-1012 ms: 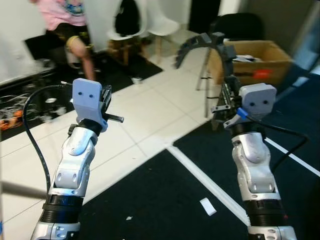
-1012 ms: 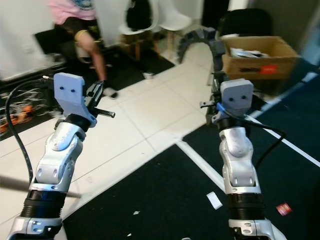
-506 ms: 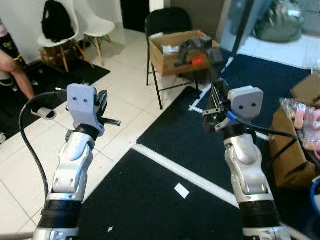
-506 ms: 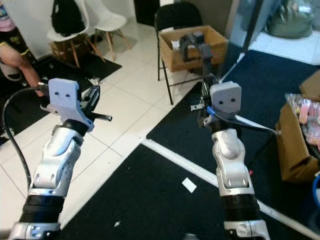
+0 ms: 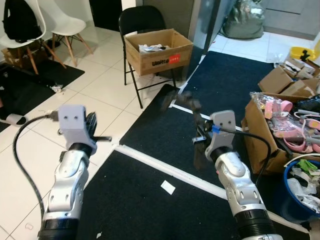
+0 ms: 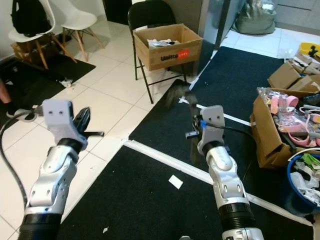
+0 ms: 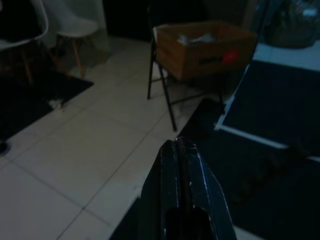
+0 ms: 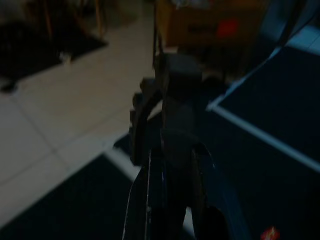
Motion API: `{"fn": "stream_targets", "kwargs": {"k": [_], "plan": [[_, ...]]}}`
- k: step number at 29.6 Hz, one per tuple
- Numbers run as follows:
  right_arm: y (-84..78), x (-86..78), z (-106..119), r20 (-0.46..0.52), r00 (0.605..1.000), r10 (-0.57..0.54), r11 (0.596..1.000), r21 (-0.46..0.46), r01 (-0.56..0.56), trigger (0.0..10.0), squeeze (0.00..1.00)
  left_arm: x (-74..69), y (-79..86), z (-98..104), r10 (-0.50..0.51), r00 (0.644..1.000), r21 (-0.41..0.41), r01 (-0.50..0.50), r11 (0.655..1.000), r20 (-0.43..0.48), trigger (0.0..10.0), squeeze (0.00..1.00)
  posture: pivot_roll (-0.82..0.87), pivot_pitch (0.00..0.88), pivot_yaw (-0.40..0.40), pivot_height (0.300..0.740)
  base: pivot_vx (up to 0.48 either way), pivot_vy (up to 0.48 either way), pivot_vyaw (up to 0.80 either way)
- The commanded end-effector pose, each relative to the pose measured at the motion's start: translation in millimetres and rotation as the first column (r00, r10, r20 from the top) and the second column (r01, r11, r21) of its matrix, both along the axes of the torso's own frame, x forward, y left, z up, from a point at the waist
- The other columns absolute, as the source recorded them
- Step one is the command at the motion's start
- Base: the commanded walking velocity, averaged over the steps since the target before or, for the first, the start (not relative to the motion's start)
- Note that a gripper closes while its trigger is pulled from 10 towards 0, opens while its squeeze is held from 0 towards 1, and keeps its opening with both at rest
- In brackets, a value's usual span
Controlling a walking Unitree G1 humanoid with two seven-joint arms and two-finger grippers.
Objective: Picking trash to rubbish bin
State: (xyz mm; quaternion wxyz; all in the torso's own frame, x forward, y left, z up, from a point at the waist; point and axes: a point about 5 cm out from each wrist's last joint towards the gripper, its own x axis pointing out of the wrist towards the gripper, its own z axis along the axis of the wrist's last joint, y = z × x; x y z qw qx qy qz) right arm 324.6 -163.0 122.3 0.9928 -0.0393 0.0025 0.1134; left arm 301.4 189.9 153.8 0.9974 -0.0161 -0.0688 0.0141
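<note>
Now both arms are raised in front of the robot, above a floor of white tiles and black mats. The right tool (image 8: 172, 145) has its two black fingers clamped on a dark curved piece of trash (image 6: 181, 96), a segmented, arched strip that rises above the tool and bends toward the robot's left; it looks blurred in the head views. In the right wrist view the same strip stands up between the fingers.

The left tool (image 7: 181, 150) is held up over the edge between the white tiles and the black mat, and its fingers are together, with nothing between them.

On the black mat (image 5: 150, 200) between the two arms lies a small white scrap of paper (image 5: 168, 187), just beside the white line (image 5: 165, 169) that crosses the floor. A small red scrap (image 8: 270, 233) lies on the mat too, seen in the right wrist view.

Farther ahead, a cardboard box (image 5: 159, 52) with a red label sits on a black folding chair (image 5: 142, 22). Two white chairs (image 5: 62, 25) stand to the robot's left, one with a black bag on it. To the right, an open carton (image 6: 272, 135) holds pink packets, and a blue bin (image 5: 300, 192) at the right edge is filled with rubbish.
</note>
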Motion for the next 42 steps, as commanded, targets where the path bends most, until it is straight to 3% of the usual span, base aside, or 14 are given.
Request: {"fn": "stream_targets", "kwargs": {"k": [1,6,10,14,17,20,24,25,26,28,29,30,42], "plan": [[-0.8,-10.1,-22.4,-0.072,0.997,0.032,0.999,-0.028,-0.034,10.0,0.00,-7.5,6.8,-21.5,0.023,0.998,0.015,-0.022,1.000,-0.062,10.0,0.00,0.04,0.132,0.022,0.740,0.000,0.000,0.00],[3.4,-29.5,-56.0,-0.198,0.967,0.163,0.978,-0.098,-0.185,10.0,0.00,-18.3,11.2,-52.5,-0.002,0.983,0.046,0.010,0.999,-0.183,10.0,0.00,0.04,0.125,0.017,0.740,0.000,0.000,0.00],[4.9,-36.2,-63.4,-0.232,0.957,0.174,0.976,-0.089,-0.199,10.0,0.00,-20.7,6.7,-57.7,-0.033,0.975,0.045,0.044,0.998,-0.218,10.0,0.00,0.03,0.114,0.014,0.740,0.000,0.000,0.00],[4.2,-38.4,-60.1,-0.190,0.972,0.140,0.989,-0.018,-0.146,10.0,0.00,-22.7,5.6,-56.3,-0.033,0.981,0.043,0.043,0.998,-0.192,10.0,0.00,0.03,0.108,0.010,0.740,0.000,0.000,0.00],[3.1,-40.8,-60.0,-0.172,0.975,0.140,0.990,0.012,-0.140,10.0,0.00,-24.3,9.9,-57.6,-0.018,0.982,-0.002,0.018,1.000,-0.189,10.0,0.00,0.03,0.101,0.008,0.740,0.000,0.000,0.00],[-6.0,-42.7,-55.2,-0.127,0.984,0.124,0.991,0.067,-0.116,10.0,0.00,-25.2,13.9,-56.0,-0.015,0.985,-0.012,0.013,1.000,-0.173,10.0,0.00,0.03,0.111,0.007,0.740,0.000,0.000,0.00],[-31.0,-38.8,-55.4,-0.099,0.995,-0.031,1.000,-0.001,0.031,10.0,0.00,-25.6,16.8,-55.7,0.003,0.988,0.023,0.000,1.000,-0.156,10.0,0.00,0.03,0.109,0.004,0.740,0.000,0.000,0.00],[-31.0,-38.8,-55.4,-0.099,0.995,-0.031,1.000,-0.001,0.031,10.0,0.00,-25.6,16.8,-55.7,0.003,0.988,0.023,0.000,1.000,-0.156,10.0,0.00,0.03,0.109,0.004,0.740,0.000,0.000,0.00],[-54.2,-35.2,-58.1,-0.112,0.973,-0.200,0.980,-0.026,0.199,10.0,0.00,-24.8,16.9,-56.6,0.016,0.988,0.022,-0.013,1.000,-0.154,10.0,0.00,0.03,0.113,0.005,0.740,0.000,0.000,0.00],[-54.2,-35.2,-58.1,-0.112,0.973,-0.200,0.980,-0.026,0.199,10.0,0.00,-24.8,16.9,-56.6,0.016,0.988,0.022,-0.013,1.000,-0.154,10.0,0.00,0.03,0.113,0.005,0.740,0.000,0.000,0.00],[-69.1,-34.7,-59.5,-0.124,0.948,-0.294,0.956,-0.031,0.292,10.0,0.00,-24.1,14.8,-56.2,0.015,0.989,0.020,-0.013,1.000,-0.147,10.0,0.00,0.03,0.108,0.002,0.740,0.000,0.000,0.00],[-72.4,-34.8,-59.8,-0.128,0.942,-0.310,0.951,-0.033,0.308,10.0,0.00,-23.9,13.8,-55.7,0.013,0.990,0.019,-0.010,1.000,-0.143,10.0,0.00,0.03,0.108,0.002,0.740,0.000,0.000,0.00],[-48.3,-40.3,-62.1,-0.116,0.988,-0.102,0.994,0.036,0.107,10.0,0.00,-28.1,7.8,-58.8,-0.010,0.990,0.020,0.013,1.000,-0.138,10.0,0.00,0.03,0.113,-0.016,0.740,0.000,0.000,0.00]]}}
